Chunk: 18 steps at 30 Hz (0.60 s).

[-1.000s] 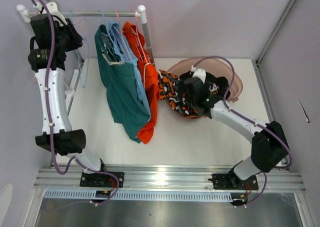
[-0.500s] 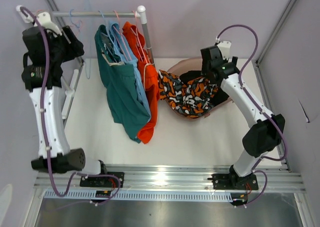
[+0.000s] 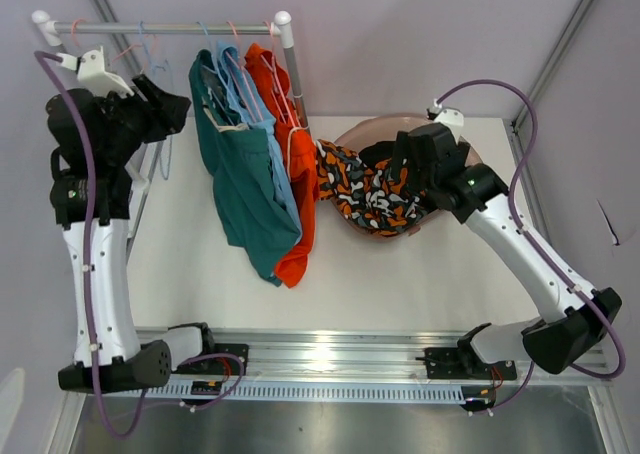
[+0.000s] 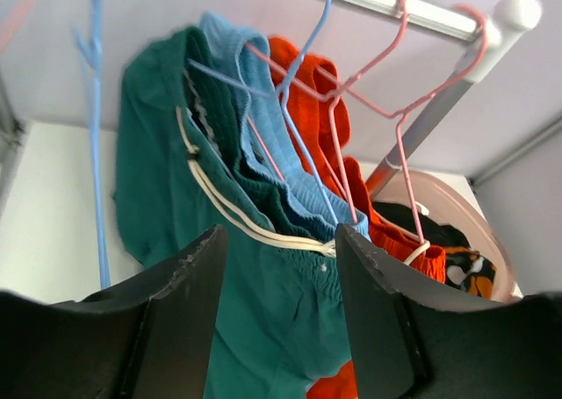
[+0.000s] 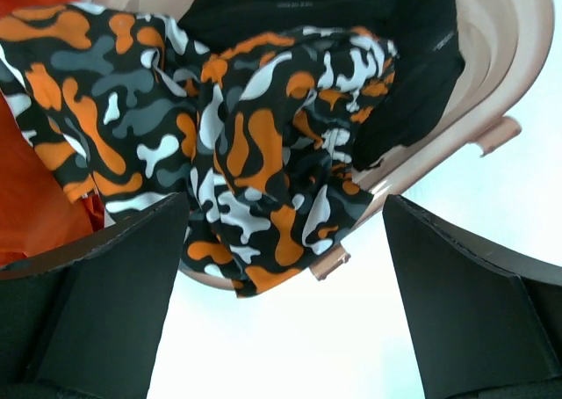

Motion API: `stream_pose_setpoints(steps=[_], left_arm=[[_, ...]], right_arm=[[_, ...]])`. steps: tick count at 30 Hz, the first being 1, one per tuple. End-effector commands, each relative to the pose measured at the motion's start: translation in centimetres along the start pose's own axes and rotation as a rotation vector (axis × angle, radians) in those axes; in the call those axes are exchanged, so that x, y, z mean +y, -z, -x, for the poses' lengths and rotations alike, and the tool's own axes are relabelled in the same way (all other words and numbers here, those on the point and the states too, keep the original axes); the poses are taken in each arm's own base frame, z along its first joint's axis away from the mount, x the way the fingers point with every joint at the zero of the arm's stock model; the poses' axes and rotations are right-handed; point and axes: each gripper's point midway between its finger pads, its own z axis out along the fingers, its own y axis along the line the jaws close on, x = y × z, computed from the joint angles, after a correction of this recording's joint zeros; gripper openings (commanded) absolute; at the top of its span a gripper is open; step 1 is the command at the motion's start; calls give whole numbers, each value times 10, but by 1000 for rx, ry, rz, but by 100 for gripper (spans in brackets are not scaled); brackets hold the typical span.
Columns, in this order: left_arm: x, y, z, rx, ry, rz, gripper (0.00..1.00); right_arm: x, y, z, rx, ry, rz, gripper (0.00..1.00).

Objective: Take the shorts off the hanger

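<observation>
Hanging: teal shorts [image 3: 235, 174], blue shorts [image 4: 255, 118], orange shorts [image 3: 297, 189] on rail [image 3: 170, 26].
Changed: my right fingers [image 5: 114, 276] lifted, spread, empty.
Left fingers [image 4: 184, 311]: spread, swung toward teal shorts.

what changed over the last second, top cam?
Right gripper lifted off the patterned shorts, swung back, then returned above them, open and empty. Left gripper moved right toward the teal shorts, jaws apart. Unchanged: patterned shorts over the basket rim, black shorts inside, teal, light blue shorts and orange shorts on hangers.
</observation>
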Motion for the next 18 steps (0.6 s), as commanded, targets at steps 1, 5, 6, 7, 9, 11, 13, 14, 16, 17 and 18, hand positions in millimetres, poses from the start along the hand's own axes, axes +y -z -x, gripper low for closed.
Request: stream_pose_setpoints(steps=[1,5,6,7,9,11,13,14,16,17,18], left_arm=[[-12,-25,-16,35,59,-67,57],[-17,-48,-31,69,46,-63,54],[-19,-50,-28,64,41,-61,53],[-23,-59,-36,87,43,-66,52],[-28,-63,-31,71,39,-72,51],[-31,-67,-31,63,40,-65,52],[-33,-72,-29,57,30,-64,52],[-34,-74,-28,52,27,-57,52],[-34,-79,-31,61,23,-51,51],[-33,-85,-35,70,21,-46,51],[-31,-87,-33,62,19,-33,51]], right_arm=[[0,1,-13,21,-23,8,99],[-6,1,-24,29,-18,1,99],[-7,1,-24,25,-20,2,100],[-8,1,-26,25,-18,0,99],[-10,-2,-30,31,-7,-10,99],[-11,-4,-34,38,3,-16,99],[-11,-7,-37,40,6,-17,100],[-11,-8,-38,41,6,-19,99],[-10,-10,-40,46,11,-13,99],[-10,-10,-40,46,10,-12,99],[-10,-11,-40,44,6,-9,100]])
